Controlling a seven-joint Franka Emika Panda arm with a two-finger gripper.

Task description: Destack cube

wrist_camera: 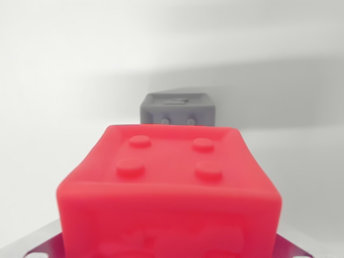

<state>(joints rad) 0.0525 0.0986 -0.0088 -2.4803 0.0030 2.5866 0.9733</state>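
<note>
A red cube [169, 183] with four round studs on its top face fills the lower half of the wrist view, very close to the camera and slightly blurred. It sits where my gripper [169, 236] holds things, and it hides part of the fingers. The gripper's fingertips show at the bottom corners. The cube looks held off the white surface [48, 107]. Behind it, farther away, a smaller-looking grey cube [178, 109] rests on that surface. The red cube covers its lower part, and the two are apart.
The white tabletop stretches all around the grey cube. A soft grey shadow band [279, 91] lies across the far right.
</note>
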